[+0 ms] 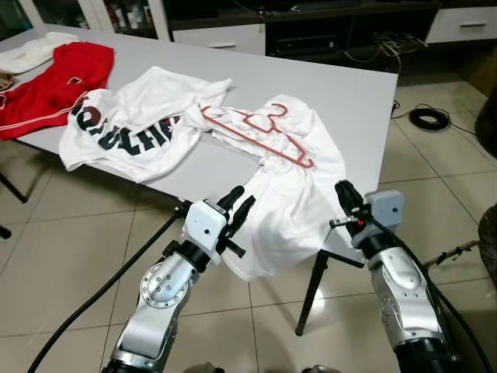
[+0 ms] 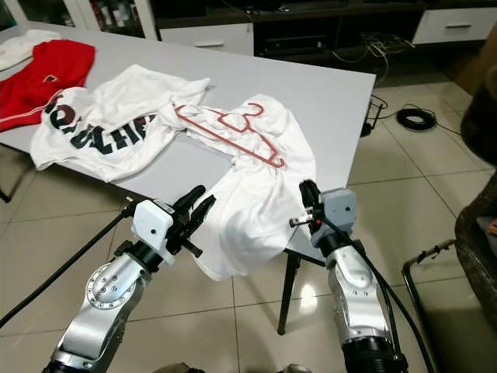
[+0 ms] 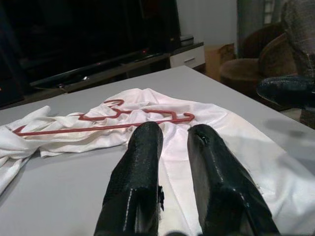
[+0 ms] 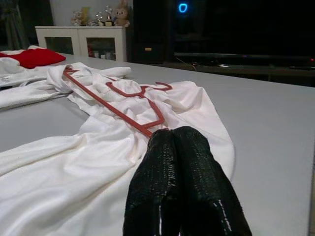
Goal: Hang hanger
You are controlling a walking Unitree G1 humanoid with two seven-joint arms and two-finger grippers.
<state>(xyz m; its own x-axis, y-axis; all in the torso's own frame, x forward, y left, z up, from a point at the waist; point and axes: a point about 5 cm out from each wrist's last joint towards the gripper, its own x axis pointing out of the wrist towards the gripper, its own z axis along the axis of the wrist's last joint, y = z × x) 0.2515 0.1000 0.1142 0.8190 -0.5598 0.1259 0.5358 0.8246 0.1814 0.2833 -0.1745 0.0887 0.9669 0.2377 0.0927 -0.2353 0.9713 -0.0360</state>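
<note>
Red hanger (image 1: 260,132) lies on white shirt (image 1: 291,202).

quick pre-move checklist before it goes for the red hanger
1. Red hanger in sight, lying on top of the white shirt, mostly uncovered: ok.
2. Left claw open enough to take the hanger: ok, a narrow gap shows between its fingers.
3. Right claw open: not ok, its fingers are pressed together.
4. Either claw on the hanger: not ok, both sit at the near table edge, short of it.
5. Shirt secure on the table: cannot tell, part of it droops over the near edge.
6. Place to hang it: cannot tell.
</note>
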